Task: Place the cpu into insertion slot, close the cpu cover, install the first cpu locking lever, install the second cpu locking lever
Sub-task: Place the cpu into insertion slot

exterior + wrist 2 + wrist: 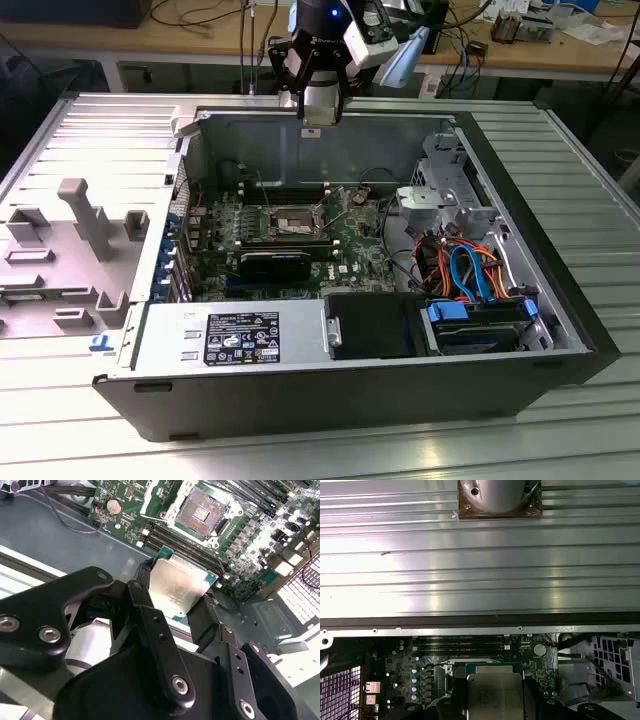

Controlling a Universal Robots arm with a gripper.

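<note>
My gripper (176,592) is shut on the cpu (179,582), a flat square chip with a silvery top and a green edge, clamped between the two black fingers (145,587). In the first wrist view the cpu (495,692) sits in the gripper (495,702) above the green board. The exterior view has the gripper (318,118) hanging over the back wall of the open computer case, above and behind the insertion slot (291,222). The insertion slot (202,511) lies uncovered with its dark centre exposed. The cpu cover (159,502) appears swung aside at its edge.
The open grey case (560,290) lies on a ribbed metal table (80,130). Long memory slots (185,547) run beside the socket. A black drive box (370,325), orange and blue cables (465,270) and a metal drive cage (445,185) fill the exterior view's right.
</note>
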